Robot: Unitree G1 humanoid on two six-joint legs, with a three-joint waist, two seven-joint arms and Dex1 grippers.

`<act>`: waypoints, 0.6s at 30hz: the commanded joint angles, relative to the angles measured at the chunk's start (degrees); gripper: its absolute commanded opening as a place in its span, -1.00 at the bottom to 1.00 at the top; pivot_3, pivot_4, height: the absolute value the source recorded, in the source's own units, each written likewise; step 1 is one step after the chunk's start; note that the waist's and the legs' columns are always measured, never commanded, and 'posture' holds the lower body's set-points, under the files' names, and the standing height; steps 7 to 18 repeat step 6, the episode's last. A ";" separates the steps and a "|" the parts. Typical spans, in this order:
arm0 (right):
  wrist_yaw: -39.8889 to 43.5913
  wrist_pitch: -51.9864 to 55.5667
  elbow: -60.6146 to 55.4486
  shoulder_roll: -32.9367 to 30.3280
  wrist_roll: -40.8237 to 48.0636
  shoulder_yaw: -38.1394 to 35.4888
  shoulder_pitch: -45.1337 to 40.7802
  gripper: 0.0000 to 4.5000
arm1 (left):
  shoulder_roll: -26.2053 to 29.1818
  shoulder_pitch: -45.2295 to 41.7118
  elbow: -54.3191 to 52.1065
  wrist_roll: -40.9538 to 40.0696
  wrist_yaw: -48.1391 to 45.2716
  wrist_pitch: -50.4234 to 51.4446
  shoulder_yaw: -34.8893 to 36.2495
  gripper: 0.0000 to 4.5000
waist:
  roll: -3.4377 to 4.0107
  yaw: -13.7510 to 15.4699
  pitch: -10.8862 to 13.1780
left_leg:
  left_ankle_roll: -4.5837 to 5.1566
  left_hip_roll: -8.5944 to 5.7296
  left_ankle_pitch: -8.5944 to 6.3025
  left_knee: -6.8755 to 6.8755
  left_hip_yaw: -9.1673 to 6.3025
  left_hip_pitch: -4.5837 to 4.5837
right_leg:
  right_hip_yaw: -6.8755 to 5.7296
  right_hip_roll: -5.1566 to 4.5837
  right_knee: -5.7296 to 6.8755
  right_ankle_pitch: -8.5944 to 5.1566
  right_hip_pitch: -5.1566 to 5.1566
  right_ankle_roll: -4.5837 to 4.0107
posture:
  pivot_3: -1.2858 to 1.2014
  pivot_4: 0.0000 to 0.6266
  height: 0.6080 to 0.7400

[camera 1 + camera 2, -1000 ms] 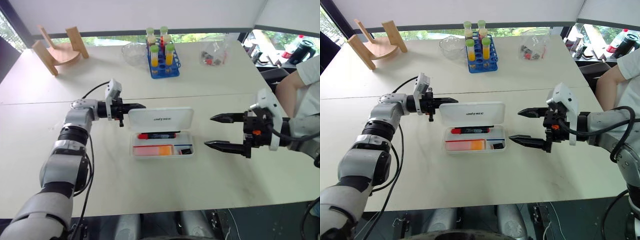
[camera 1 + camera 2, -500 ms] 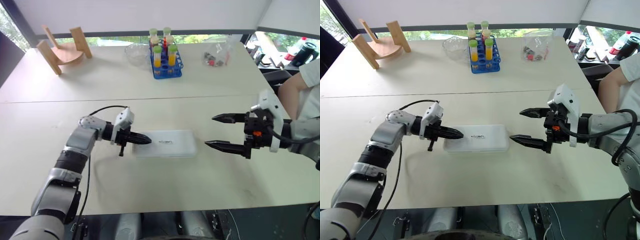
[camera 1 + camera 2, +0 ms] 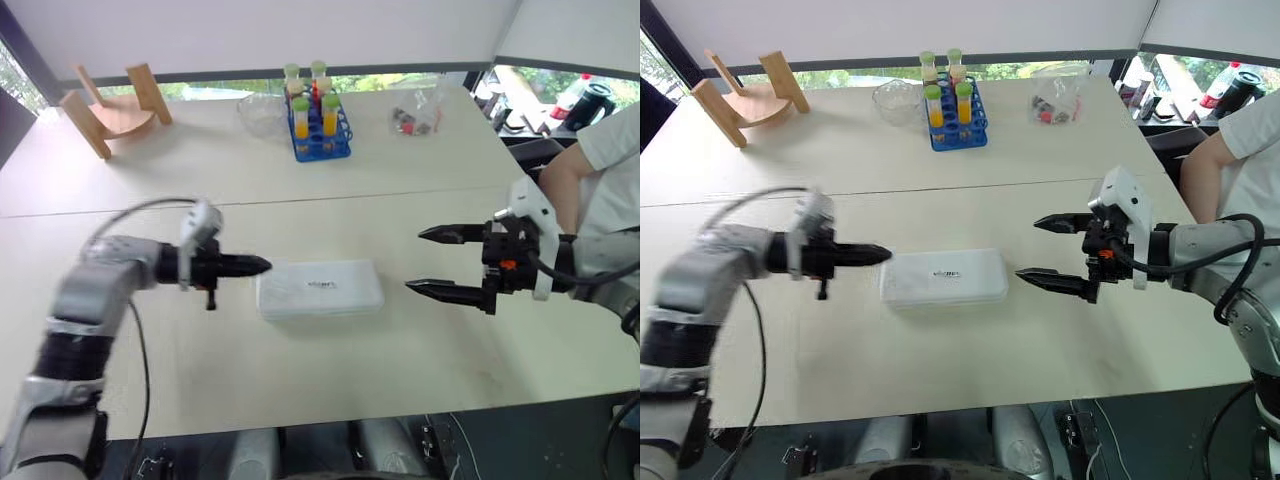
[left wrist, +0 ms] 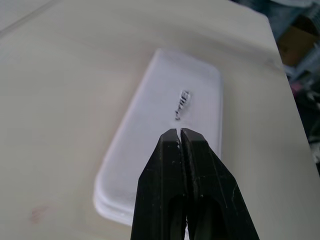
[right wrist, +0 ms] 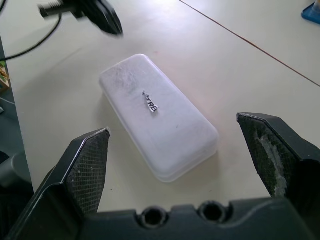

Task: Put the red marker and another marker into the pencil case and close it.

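A: Box first. The white rounded plastic pencil case point(image 3: 319, 289) lies flat on the pale table point(image 3: 300, 400), in the middle, with its lid down. It sits between the two robot hands.

B: Which way does it point?

A: Its long side runs across the table, from the left hand to the right hand. The small dark letters point(image 3: 322, 285) are on top of the lid.

B: What are the hands doing?

A: The left gripper point(image 3: 255, 265) has its two black fingers pressed tight together and holds nothing. Its tip is just beside the left end of the box. The right gripper point(image 3: 428, 260) has its fingers spread wide and is empty too. It hangs near the right end, not touching.

B: What could go wrong?

A: I can't tell if the lid has snapped shut. If it only rests there, it could pop up. A bump from the left tip could also slide the box away.
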 commanded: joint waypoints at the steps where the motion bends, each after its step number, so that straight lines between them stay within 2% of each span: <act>1: 1.43 -1.95 1.08 -1.17 -0.96 -0.94 0.45 1.00 | 2.35 4.63 -7.86 -6.61 3.68 5.84 7.84 -0.98 | 0.01 0.10 0.02 | 0.02 -0.01 -0.01 0.00 0.00 0.00 | 0.01 -0.03 -0.01 -0.02 0.00 0.00 | 0.03 -0.52 1.00; 6: 3.16 -2.92 3.38 -1.11 -1.71 -0.31 0.87 1.00 | 3.51 13.06 -16.01 -12.98 9.41 11.19 16.61 -0.98 | -0.11 0.37 0.12 | 0.00 -0.04 -0.01 0.04 0.03 0.00 | -0.03 -0.06 -0.01 -0.01 0.04 -0.01 | 0.03 -0.52 1.00; 18: 3.16 -2.92 3.38 -1.11 -1.71 -0.31 0.87 1.00 | 3.51 13.06 -16.01 -12.98 9.41 11.19 16.61 -0.98 | -0.11 0.37 0.12 | 0.00 -0.04 -0.01 0.04 0.03 0.00 | -0.03 -0.06 -0.01 -0.01 0.04 -0.01 | 0.03 -0.52 1.00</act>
